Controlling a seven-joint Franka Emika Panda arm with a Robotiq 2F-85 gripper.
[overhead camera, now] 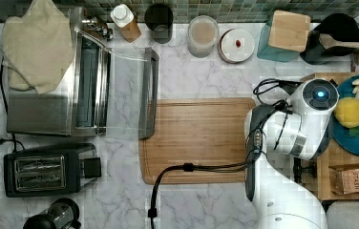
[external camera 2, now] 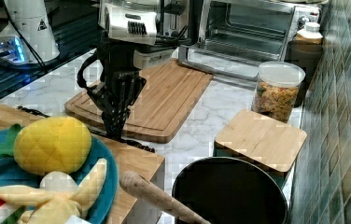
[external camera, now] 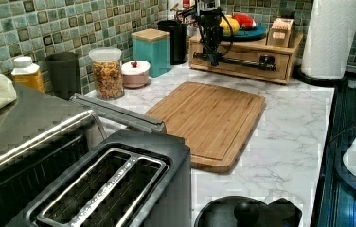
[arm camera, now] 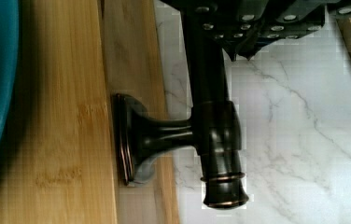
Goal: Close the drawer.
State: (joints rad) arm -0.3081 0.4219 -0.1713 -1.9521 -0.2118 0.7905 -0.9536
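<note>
The drawer (external camera: 247,57) sits in a low light-wood unit under a wooden top (arm camera: 66,116) that bears a blue plate (external camera: 247,33). Its front (arm camera: 134,56) lies nearly flush with the unit, only a narrow strip showing past the top's edge. A dark bronze bar handle (arm camera: 213,135) runs along the front (external camera: 235,61). My gripper (external camera: 212,54) points straight down right at this handle, at the end toward the left view's left. In the wrist view the bar runs up under my gripper (arm camera: 239,49). In the right view my gripper (external camera 2: 115,128) hangs just before the unit's edge.
A large wooden cutting board (overhead camera: 196,138) lies on the marble counter beside the unit. A teal canister (external camera: 153,49), a black utensil pot (external camera: 176,40) and jars line the tiled wall. A paper towel roll (external camera: 330,38) stands by the unit. A toaster oven (overhead camera: 82,81) has its door open.
</note>
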